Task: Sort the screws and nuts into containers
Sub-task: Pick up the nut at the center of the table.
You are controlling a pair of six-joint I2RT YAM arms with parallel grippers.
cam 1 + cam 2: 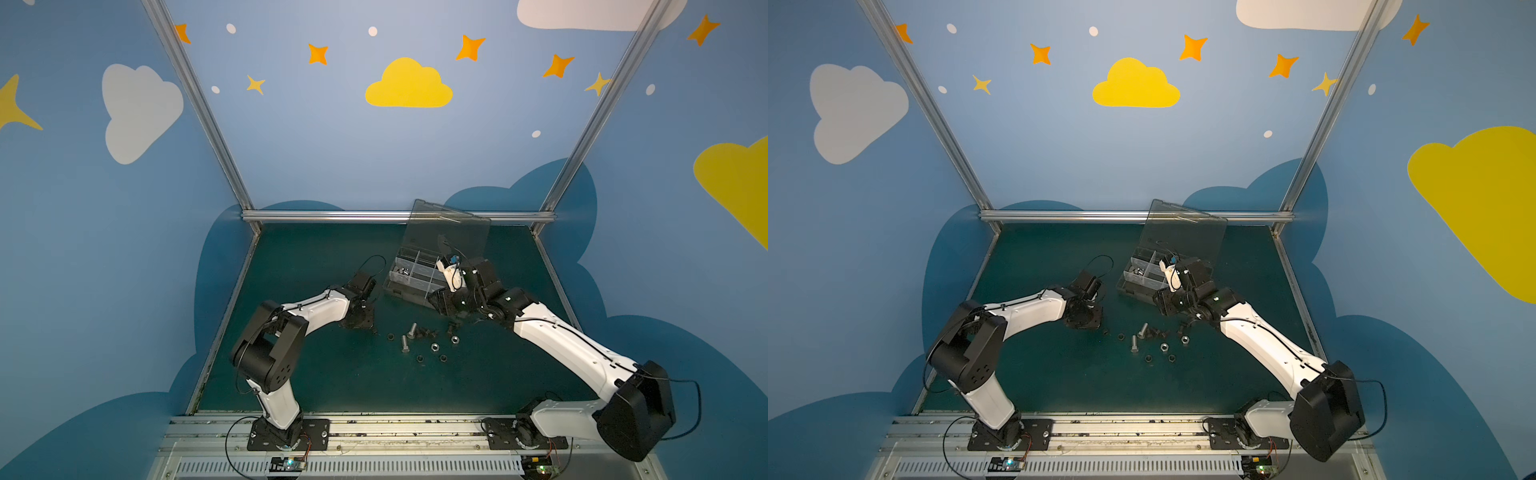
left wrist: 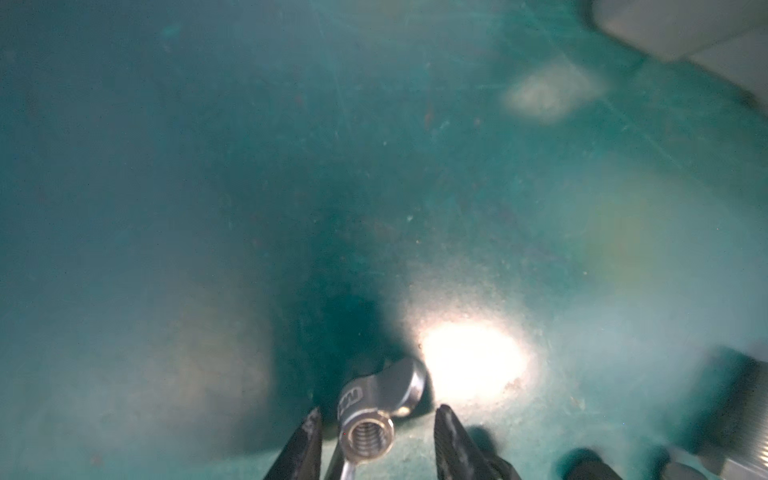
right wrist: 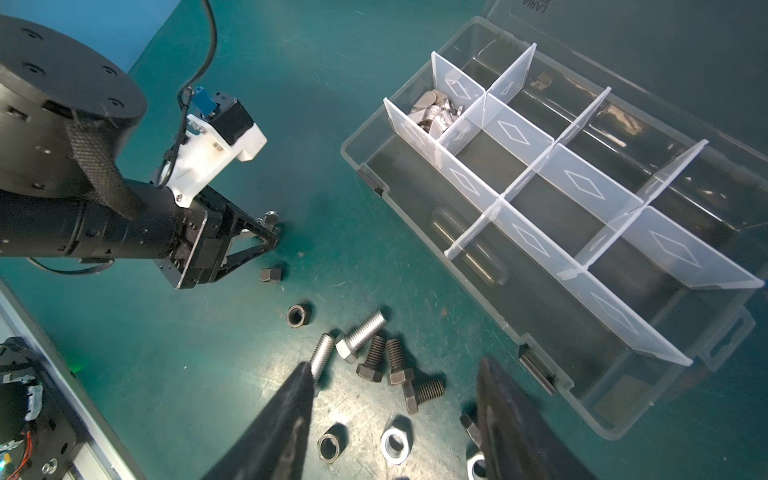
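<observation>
Poised on the teal table (image 2: 208, 208) with the left jaws parted either side of a shiny silver winged metal nut (image 2: 374, 411). Hovering with the right jaws open and empty over loose silver hex-head bolts (image 3: 361, 334), stubby black screws (image 3: 395, 361) and hexagonal nuts (image 3: 394, 445), beside the clear grey plastic organizer box (image 3: 407, 183).

The right end effector (image 3: 395, 363), fingers spread wide, hangs over loose bolts (image 3: 361, 334) and nuts (image 3: 298, 316) on the table (image 3: 374, 62). Beside them, the open box (image 3: 552, 316) holds silver winged pieces (image 3: 436, 112) in one end compartment. The tips of the left end effector (image 3: 272, 232) sit at another winged piece (image 3: 270, 216).
</observation>
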